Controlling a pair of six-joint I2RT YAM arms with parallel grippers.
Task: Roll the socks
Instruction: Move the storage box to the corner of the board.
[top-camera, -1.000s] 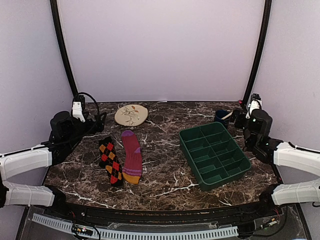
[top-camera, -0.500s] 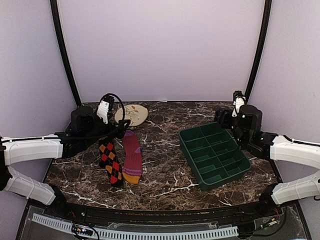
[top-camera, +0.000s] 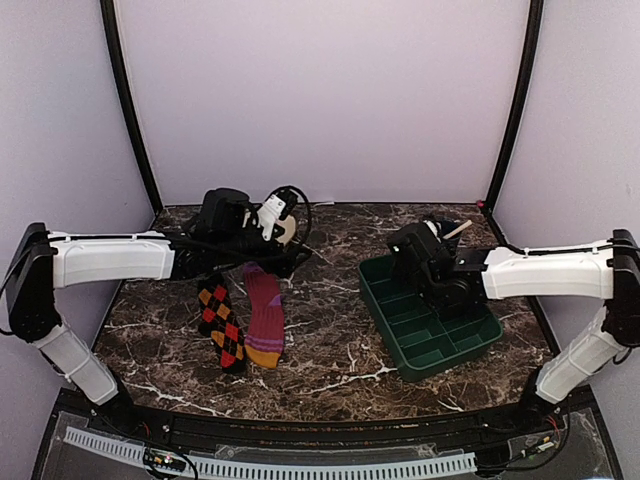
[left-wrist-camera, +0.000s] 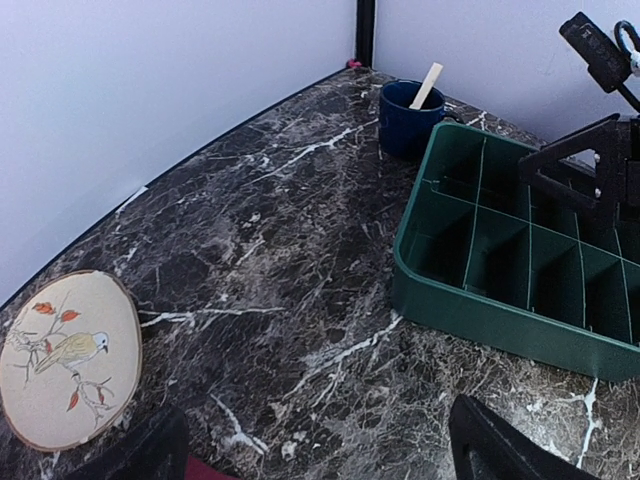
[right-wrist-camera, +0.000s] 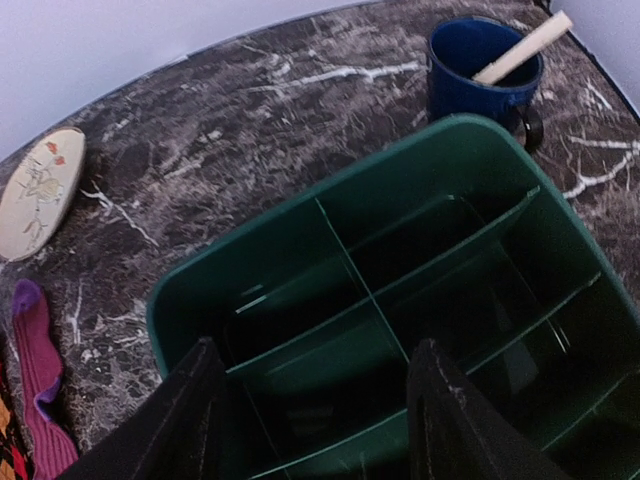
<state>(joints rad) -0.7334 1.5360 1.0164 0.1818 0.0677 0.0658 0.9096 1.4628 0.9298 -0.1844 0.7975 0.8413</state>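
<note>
The magenta sock (top-camera: 265, 315) with a purple toe and orange cuff lies flat on the marble table beside the black argyle sock (top-camera: 220, 322). My left gripper (top-camera: 285, 252) hovers open over the magenta sock's toe end. In the left wrist view only a sliver of the magenta sock (left-wrist-camera: 205, 470) shows by the left fingertip, and the open left gripper (left-wrist-camera: 320, 460) has bare marble between its fingers. My right gripper (right-wrist-camera: 320, 400) is open and empty above the green tray (right-wrist-camera: 300, 215), far from the socks. The magenta sock (right-wrist-camera: 40, 400) shows at that view's left edge.
A green divided tray (top-camera: 375, 290) sits right of centre. Behind it stands a blue mug (right-wrist-camera: 480, 65) with a wooden stick. A beige round plate (left-wrist-camera: 65, 370) with a bird drawing lies at the back, just behind the socks. Purple walls enclose the table.
Both arms have swung inward from the table's sides. The left gripper came right to the magenta sock's toe end. The right gripper came left over the green tray, its jaws narrowing somewhat.
</note>
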